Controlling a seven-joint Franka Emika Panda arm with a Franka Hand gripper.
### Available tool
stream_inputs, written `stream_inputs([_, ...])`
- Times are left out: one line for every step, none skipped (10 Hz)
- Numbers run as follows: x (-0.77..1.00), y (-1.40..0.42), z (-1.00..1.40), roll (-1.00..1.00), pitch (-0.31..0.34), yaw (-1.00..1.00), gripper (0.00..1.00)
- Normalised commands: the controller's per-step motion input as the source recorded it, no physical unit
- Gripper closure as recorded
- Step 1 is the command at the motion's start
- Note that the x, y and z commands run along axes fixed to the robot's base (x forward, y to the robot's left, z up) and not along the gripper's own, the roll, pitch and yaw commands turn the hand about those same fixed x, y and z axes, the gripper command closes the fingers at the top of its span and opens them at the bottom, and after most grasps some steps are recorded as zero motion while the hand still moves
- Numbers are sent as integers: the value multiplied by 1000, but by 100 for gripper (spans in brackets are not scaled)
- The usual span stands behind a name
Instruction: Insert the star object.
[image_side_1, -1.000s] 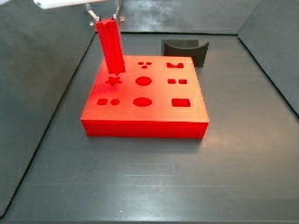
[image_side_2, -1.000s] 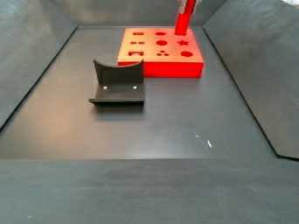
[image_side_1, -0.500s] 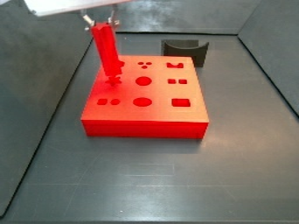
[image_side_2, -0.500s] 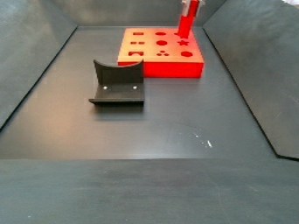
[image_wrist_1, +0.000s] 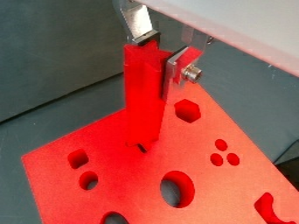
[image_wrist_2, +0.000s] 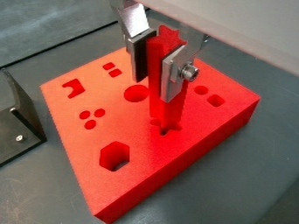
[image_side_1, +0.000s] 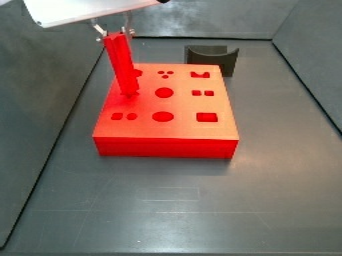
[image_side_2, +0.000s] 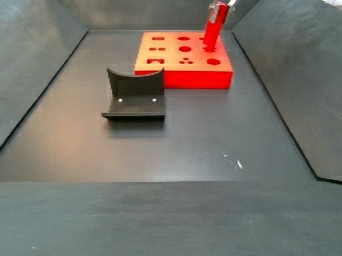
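Note:
The star object is a slim bright red peg (image_side_1: 122, 65) with a star-shaped cross-section. It stands upright with its lower end just above a star-shaped hole of the flat red block (image_side_1: 167, 130), midway along one edge of the block's top face. It shows in both wrist views (image_wrist_1: 142, 96) (image_wrist_2: 166, 87) and in a side view (image_side_2: 211, 30). My gripper (image_wrist_2: 156, 54) is shut on the peg's upper part, one silver finger (image_wrist_1: 177, 70) on each side. In a side view the gripper (image_side_1: 114, 28) sits just above the block.
The block carries several other shaped holes, such as a hexagon (image_wrist_2: 114, 156) and circles (image_wrist_1: 177, 188). A dark grey curved piece (image_side_2: 134, 95) lies on the floor apart from the block; it also shows behind the block (image_side_1: 210, 55). Grey walls enclose the floor.
The gripper has moved down with the peg. The peg's lower end has come closer to the star hole but is not yet in it, and the whole peg still shows above the block.

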Motion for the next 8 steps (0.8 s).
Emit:
stream_inputs([71,-57,-160,226,-41,29,100])
stream_inputs([71,0,-320,241,0,0,100])
stream_inputs([120,0,-357,256,0,0,100])
stream_inputs([240,0,-363,306,43,-29,100])
stream_inputs([217,0,-311,321,81,0,100])
stream_inputs([240,0,-326,336,91,-6,100])
stream_inputs([77,0,-314,384,100,0,100])
stream_inputs([-114,0,-191,274,89,-149,100])
